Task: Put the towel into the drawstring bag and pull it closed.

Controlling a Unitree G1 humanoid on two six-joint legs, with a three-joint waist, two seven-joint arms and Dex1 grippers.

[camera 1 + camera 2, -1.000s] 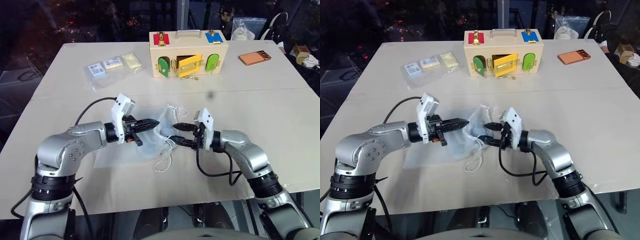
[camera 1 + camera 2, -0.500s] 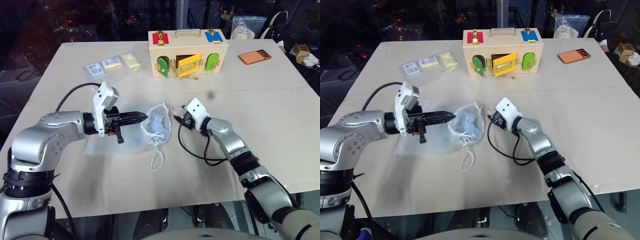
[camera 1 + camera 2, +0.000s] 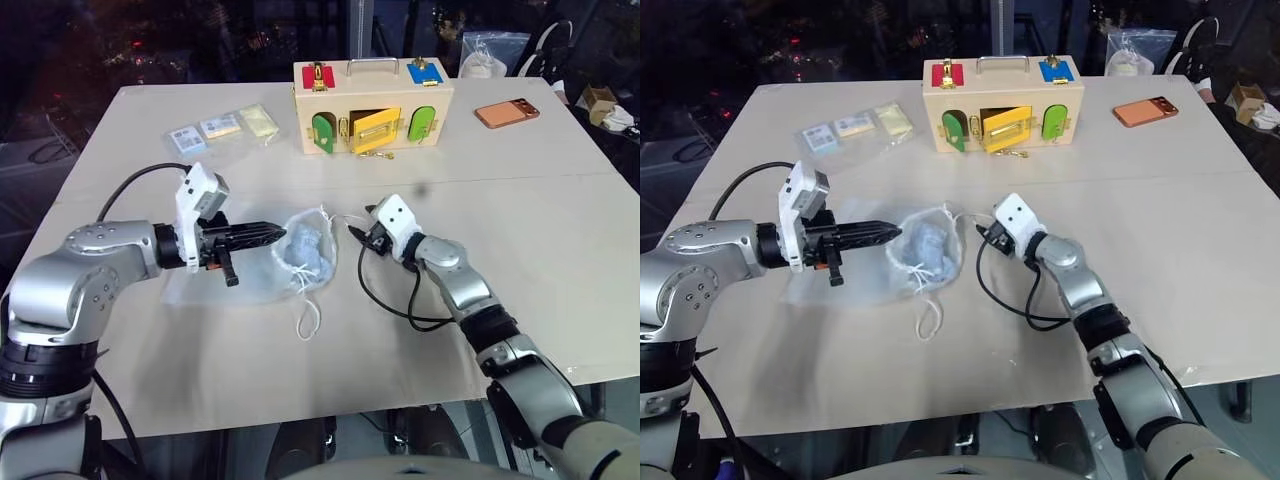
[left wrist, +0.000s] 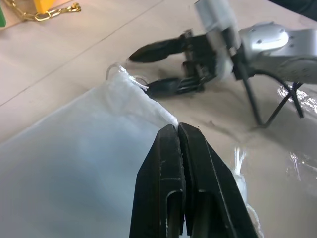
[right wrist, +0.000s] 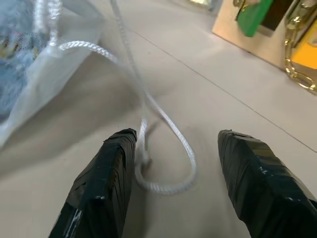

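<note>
White cord loop (image 5: pixel 163 148) lies between right claw (image 5: pixel 176 178) fingers.

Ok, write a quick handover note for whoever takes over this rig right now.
Left end effector: shut, at the edge of the drawstring bag.
Right end effector: open, low over the table, a loop of the drawstring cord lying between its fingers.
Done: the towel is inside the bag.
Left: close on the cord and pull the mouth shut; it is gathered but looks not fully closed.
</note>
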